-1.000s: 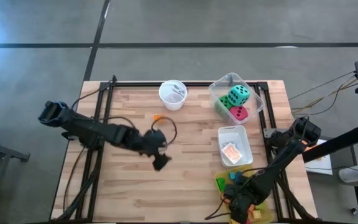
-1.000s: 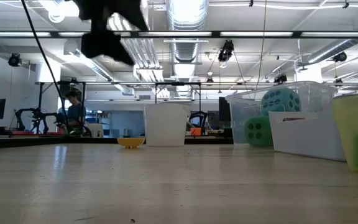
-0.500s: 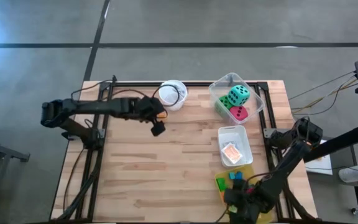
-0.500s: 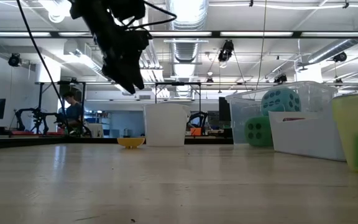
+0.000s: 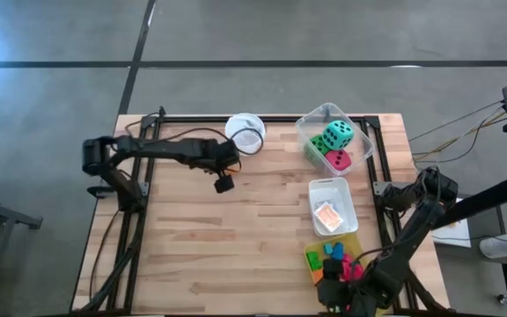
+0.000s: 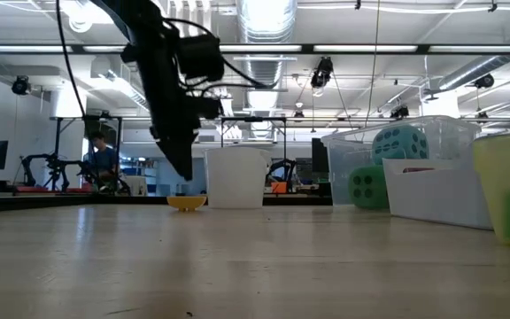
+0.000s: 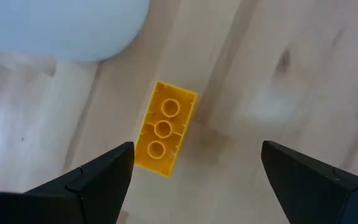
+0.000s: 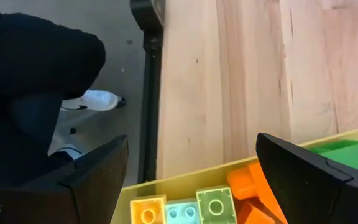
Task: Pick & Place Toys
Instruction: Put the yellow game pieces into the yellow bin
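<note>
- your left gripper (image 7: pixel 191 165) hangs over the yellow block (image 7: pixel 165 129), fingers (image 7: pixel 92 177) spread wide, one each side of it, touching nothing.
- that yellow block lies hollow side up on the wooden table (image 5: pixel 236 246), just beside the white round cup (image 5: pixel 245 130).
- your right gripper (image 8: pixel 191 171) sits above the near edge of the yellow bin (image 5: pixel 324 255), fingers (image 8: pixel 316 180) wide apart, nothing held.
- under it you see multicoloured blocks (image 8: pixel 213 204) in the bin.
- green die (image 5: pixel 315 146), teal die (image 5: pixel 339 134) and red-pink die (image 5: pixel 338 160) sit in the clear bin (image 5: pixel 359 132).
- card pack (image 5: pixel 327 214) lies in the small white bin (image 5: pixel 341 189).
</note>
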You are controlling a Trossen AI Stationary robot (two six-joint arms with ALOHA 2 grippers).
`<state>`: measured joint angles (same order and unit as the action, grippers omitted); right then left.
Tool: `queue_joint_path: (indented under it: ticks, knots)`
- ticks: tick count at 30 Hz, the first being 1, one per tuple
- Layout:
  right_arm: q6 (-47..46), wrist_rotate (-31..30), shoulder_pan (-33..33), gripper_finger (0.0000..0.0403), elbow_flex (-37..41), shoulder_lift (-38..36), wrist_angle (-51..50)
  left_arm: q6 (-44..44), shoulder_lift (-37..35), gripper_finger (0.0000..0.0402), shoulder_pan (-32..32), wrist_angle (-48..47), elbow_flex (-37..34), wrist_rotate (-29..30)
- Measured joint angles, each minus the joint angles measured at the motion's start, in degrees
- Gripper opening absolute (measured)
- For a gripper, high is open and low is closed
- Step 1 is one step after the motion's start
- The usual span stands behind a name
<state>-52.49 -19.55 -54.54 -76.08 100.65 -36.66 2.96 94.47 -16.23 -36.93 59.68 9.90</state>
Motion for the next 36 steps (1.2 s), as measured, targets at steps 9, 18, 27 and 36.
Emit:
queue_joint_path:
  ticks: [9,18,27,36]
  knots:
    - [-1.84,0.04,0.04,0.0343,0.77,0.03,0.10,-2.97,7.36,0.0353,-0.55,1.57,0.15,2.19]
    - [-1.30,0.04,0.07,0.0343,0.83,0.03,0.15,-5.01,10.15,0.0353,-1.11,3.04,0.11,2.65]
    - [-1.31,0.02,0.07,0.0343,0.86,0.03,0.17,-5.79,10.48,0.0324,-1.11,3.31,0.16,2.53]
    - [-1.46,0.02,0.07,0.0343,0.86,0.03,0.17,-5.69,10.65,0.0199,-0.96,3.75,0.04,1.26]
